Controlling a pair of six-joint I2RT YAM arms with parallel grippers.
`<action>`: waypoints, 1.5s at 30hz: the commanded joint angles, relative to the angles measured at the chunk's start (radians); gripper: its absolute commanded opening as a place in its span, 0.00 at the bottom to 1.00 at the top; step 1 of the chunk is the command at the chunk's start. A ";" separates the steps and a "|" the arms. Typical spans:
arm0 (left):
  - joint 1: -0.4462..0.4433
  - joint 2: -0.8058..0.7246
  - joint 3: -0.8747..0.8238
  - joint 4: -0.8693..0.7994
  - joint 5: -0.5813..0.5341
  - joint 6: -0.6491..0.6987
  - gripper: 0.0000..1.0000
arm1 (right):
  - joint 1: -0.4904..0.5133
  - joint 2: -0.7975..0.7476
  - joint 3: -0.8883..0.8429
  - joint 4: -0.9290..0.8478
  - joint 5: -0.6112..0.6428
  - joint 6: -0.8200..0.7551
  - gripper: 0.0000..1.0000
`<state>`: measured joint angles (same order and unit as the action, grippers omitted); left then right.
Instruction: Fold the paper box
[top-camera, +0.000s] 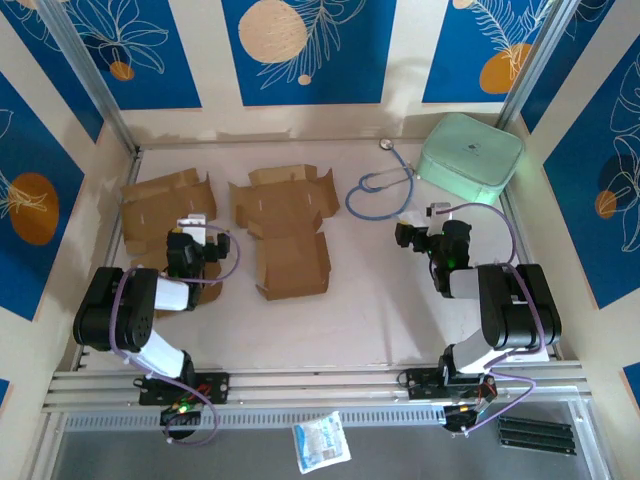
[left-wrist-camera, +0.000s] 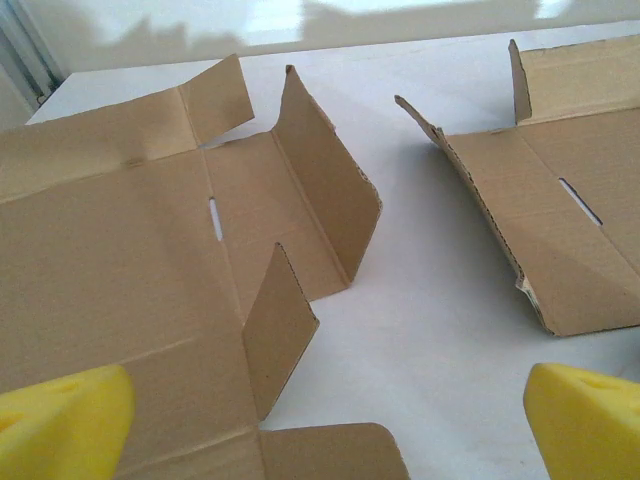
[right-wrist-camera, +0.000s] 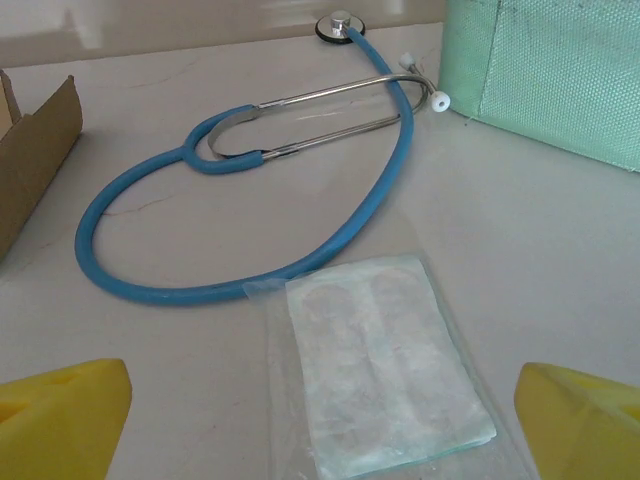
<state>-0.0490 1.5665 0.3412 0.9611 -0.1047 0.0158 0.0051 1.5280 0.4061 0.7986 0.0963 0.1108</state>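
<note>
Surface: pale and walled by printed panels. My two arms are bolted at its near edge.
Left box blank: brown card opened out at far left, with side flaps tipped up along their creases. In my left wrist view this blank lies just ahead and below, one flap standing and a slot cut in the panel.
Middle box blank: a second sheet of the same card between my arms, nearer the left one. A bare strip separates it from the first.
Left jaws: spread wide and empty. The yellow pads hang either side of the left blank's near corner, touching nothing I can make out.
Right jaws: also wide and empty, over a clear plastic packet that lies flat.
Stethoscope: blue tube looped beyond the packet, beside a mint-green case at far right.
Why so laid: I judge the flaps stand half-raised because the creases are pre-scored, which gives me an edge to catch. The clutter sits to the right, off the folding ground.
Stage: nothing is folded, so I judge the task is at its start.
Next need: my left side is placed for the work. My right side would have to cross over and pin a panel while a flap is lifted.
Risk: thin card may slide on the smooth surface rather than bend.
</note>
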 joint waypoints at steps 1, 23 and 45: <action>-0.002 -0.003 0.015 0.014 0.019 -0.007 1.00 | -0.005 -0.005 0.012 0.005 -0.018 -0.010 0.99; -0.005 -0.507 0.072 -0.592 -0.161 -0.282 0.99 | -0.001 -0.326 0.204 -0.562 0.040 0.193 0.99; -0.174 -0.417 0.729 -1.835 0.310 -0.667 0.99 | 0.578 0.569 1.443 -1.738 0.123 0.348 0.93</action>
<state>-0.2077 1.1267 1.0412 -0.7727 0.1684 -0.7006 0.5697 2.0449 1.7947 -0.7261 0.0982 0.4938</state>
